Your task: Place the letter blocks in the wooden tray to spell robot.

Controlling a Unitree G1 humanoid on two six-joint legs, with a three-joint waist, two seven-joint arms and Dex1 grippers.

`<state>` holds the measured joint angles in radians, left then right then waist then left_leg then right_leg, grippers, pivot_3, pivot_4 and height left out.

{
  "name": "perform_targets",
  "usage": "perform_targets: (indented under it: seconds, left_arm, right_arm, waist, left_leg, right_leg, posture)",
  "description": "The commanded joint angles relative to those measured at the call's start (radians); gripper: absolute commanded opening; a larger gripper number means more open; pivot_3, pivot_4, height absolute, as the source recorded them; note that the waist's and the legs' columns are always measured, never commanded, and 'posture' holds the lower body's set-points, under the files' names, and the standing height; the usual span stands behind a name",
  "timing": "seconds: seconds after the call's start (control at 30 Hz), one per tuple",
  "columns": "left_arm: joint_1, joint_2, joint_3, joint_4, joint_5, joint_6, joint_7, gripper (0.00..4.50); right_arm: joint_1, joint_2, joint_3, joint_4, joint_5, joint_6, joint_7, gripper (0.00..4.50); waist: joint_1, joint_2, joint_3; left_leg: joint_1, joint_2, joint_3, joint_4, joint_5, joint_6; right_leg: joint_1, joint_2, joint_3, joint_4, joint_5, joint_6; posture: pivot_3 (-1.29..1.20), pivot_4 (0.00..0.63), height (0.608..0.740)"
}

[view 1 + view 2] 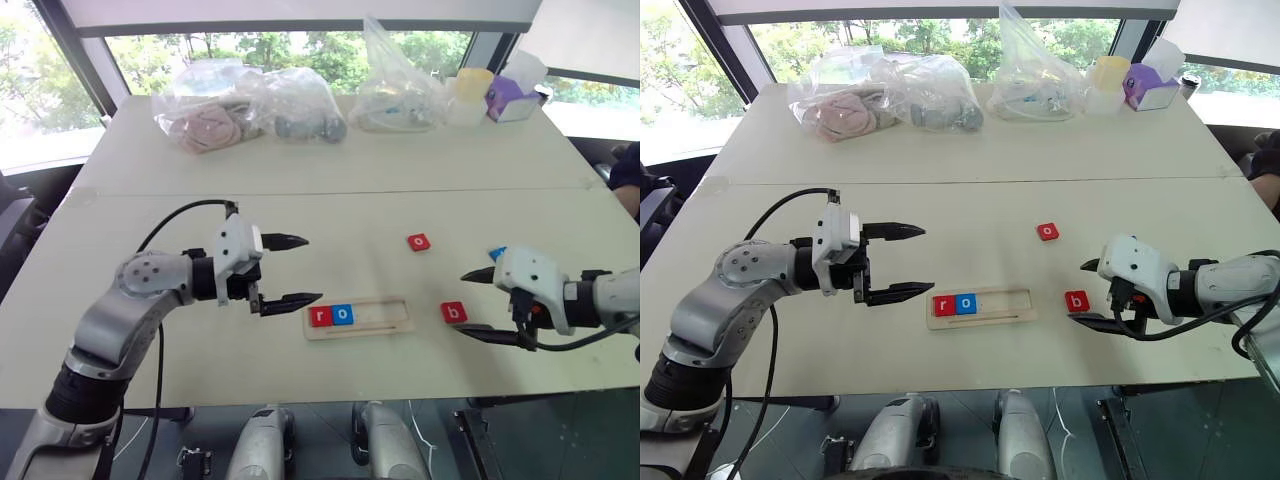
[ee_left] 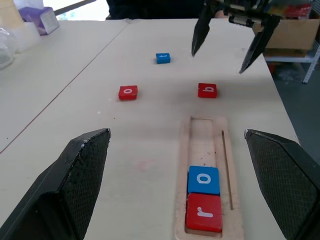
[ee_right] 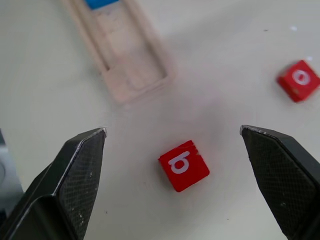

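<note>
Pale wood tray [image 1: 385, 327] has a red "r" tile [image 1: 319, 317] and a blue "o" tile [image 1: 342, 315] in it, both with white letters. Loose on the cream table [image 1: 330, 180]: a red "b" [image 1: 453, 312], a red "o" [image 1: 418, 242], and a little blue tile [image 2: 162, 58], while the grippers have black fingers [image 1: 287, 241] and white bodies

The tray [image 1: 360, 318] is pale bare wood; the blocks [image 3: 183, 165] glossy plastic-looking; the bench [image 1: 330, 170] matt and smooth.
</note>
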<state>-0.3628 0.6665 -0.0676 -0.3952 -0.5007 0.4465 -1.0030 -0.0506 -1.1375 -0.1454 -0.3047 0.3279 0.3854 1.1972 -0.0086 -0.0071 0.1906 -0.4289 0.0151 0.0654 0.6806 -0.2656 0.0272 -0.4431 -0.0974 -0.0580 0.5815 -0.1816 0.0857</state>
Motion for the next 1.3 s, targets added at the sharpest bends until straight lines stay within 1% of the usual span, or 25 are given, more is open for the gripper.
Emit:
perform_targets:
  seconds: [0.03,0.13,0.27,0.43,0.63,0.83,1.1,1.3]
  left_arm:
    - [-0.021,0.002,-0.001,-0.013,0.002,-0.016,-0.009,4.5]
    - [-0.023,0.003,-0.001,-0.024,0.002,-0.009,-0.006,4.5]
    - [-0.018,0.008,0.004,-0.036,0.0,-0.003,-0.002,4.5]
    - [-0.014,0.012,0.01,-0.049,-0.003,0.005,0.006,4.5]
    - [-0.007,0.017,0.013,-0.066,-0.009,0.017,0.012,4.5]
    - [-0.01,0.021,0.017,-0.071,-0.009,0.022,0.01,4.5]
    - [-0.017,0.023,0.015,-0.068,-0.007,0.022,0.008,4.5]
    - [-0.02,0.021,0.01,-0.063,-0.005,0.017,0.006,4.5]
  right_arm:
    - [-0.087,0.03,0.055,0.15,-0.051,-0.2,0.07,4.42]
    - [-0.161,0.067,0.117,0.286,-0.089,-0.304,0.112,4.42]
    - [-0.216,0.111,0.17,0.39,-0.119,-0.391,0.148,4.42]
    - [-0.256,0.14,0.208,0.499,-0.153,-0.464,0.175,4.42]
    - [-0.292,0.167,0.225,0.605,-0.18,-0.523,0.189,4.42]
    - [-0.295,0.185,0.238,0.651,-0.196,-0.536,0.189,4.42]
    - [-0.3,0.167,0.231,0.714,-0.211,-0.554,0.192,4.42]
    - [-0.293,0.16,0.23,0.712,-0.206,-0.542,0.201,4.42]
  waist:
    - [0.0,0.0,0.0]
    - [-0.001,0.0,0.0]
    - [0.0,0.0,0.0]
    - [0.005,0.0,0.0]
    - [0.014,0.0,0.0]
    - [0.02,0.0,0.0]
    - [0.021,-0.001,-0.001]
    - [0.022,-0.001,-0.001]
  left_leg:
    - [0.0,0.0,0.001,0.001,0.0,0.0]
    - [0.001,0.0,0.001,0.002,0.0,0.0]
    - [0.003,0.0,0.001,0.002,0.0,0.0]
    - [0.003,0.0,0.002,0.002,0.0,0.0]
    - [0.004,0.0,0.003,0.003,0.0,0.0]
    - [0.007,0.0,0.003,0.003,0.001,0.0]
    - [0.011,0.001,0.004,0.004,0.001,-0.001]
    - [0.014,0.001,0.004,0.004,0.001,-0.001]
  right_leg:
    - [0.0,0.0,0.001,0.0,0.0,0.0]
    - [0.0,0.0,0.001,0.002,0.0,0.0]
    - [0.001,0.0,0.001,0.004,0.002,-0.003]
    - [0.0,0.0,0.001,0.005,0.003,-0.004]
    - [0.001,0.0,0.002,0.007,0.003,-0.004]
    - [0.001,0.0,0.002,0.012,0.003,-0.004]
    - [0.005,0.0,0.003,0.012,0.002,-0.004]
    - [0.008,0.0,0.003,0.012,0.002,-0.004]
  posture:
    - [0.0,0.15,0.74]
    - [0.0,0.15,0.74]
    - [0.0,0.15,0.74]
    - [0.0,0.15,0.74]
    - [0.0,0.15,0.74]
    - [0.0,0.15,0.74]
    - [0.0,0.15,0.74]
    - [0.0,0.15,0.74]
